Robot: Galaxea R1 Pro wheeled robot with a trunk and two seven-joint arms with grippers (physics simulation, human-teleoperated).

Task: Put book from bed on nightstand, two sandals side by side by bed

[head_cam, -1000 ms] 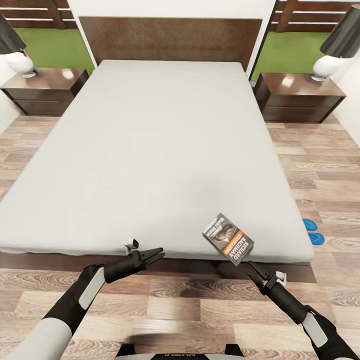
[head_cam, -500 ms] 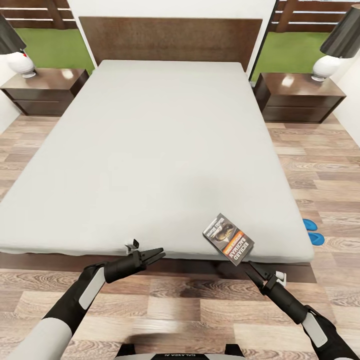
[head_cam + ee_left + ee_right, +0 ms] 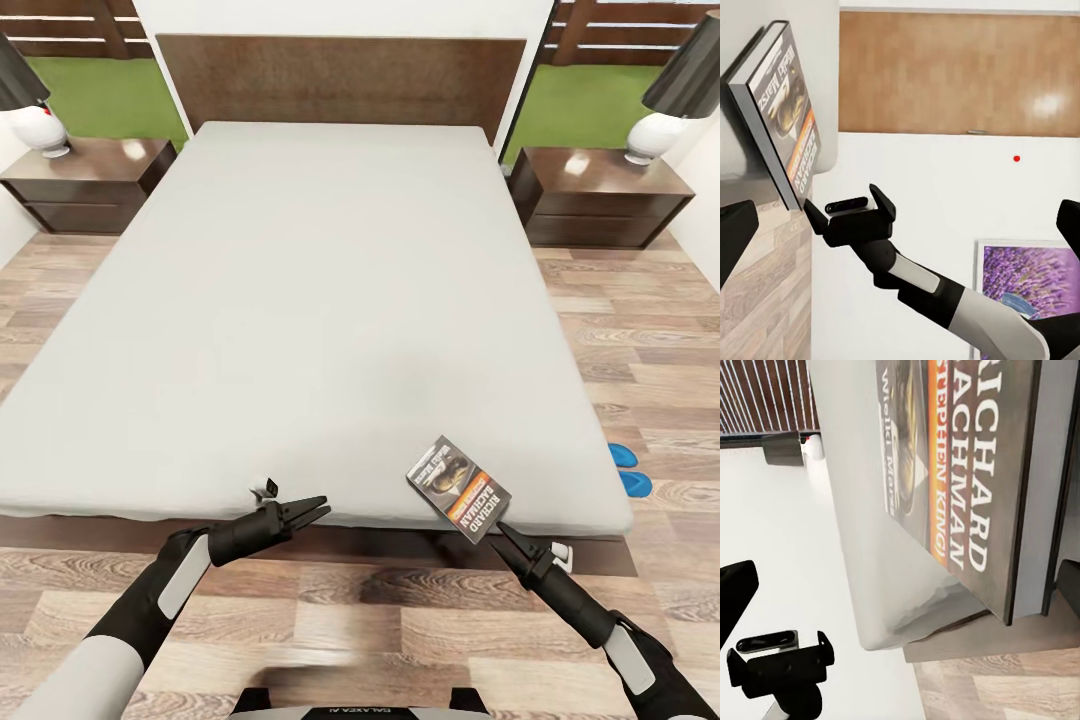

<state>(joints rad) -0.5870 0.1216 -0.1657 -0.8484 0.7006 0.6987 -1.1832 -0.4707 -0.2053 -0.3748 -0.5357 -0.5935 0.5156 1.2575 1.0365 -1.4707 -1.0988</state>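
Note:
The book (image 3: pixel 458 487) lies flat on the grey mattress of the bed (image 3: pixel 330 290), at its near right corner, with one corner reaching the foot edge. My right gripper (image 3: pixel 500 530) is open, its tips just short of that corner; the right wrist view has the cover (image 3: pixel 975 472) close up between the fingers. Left of it, my left gripper (image 3: pixel 318 508) hangs open and empty at the foot edge. Both blue sandals (image 3: pixel 628 470) lie together on the floor right of the bed's foot. Dark nightstands stand at the left (image 3: pixel 85 180) and right (image 3: pixel 600 190) of the headboard.
Each nightstand carries a lamp with a white base and black shade, on the left (image 3: pixel 40 125) and on the right (image 3: pixel 660 130). Wood-plank floor (image 3: pixel 640 340) runs along both sides of the bed. Windows behind show grass and a fence.
The whole picture has shifted slightly, so the camera moved. My right gripper's tips now sit a little closer to the book's corner. The left arm has not moved.

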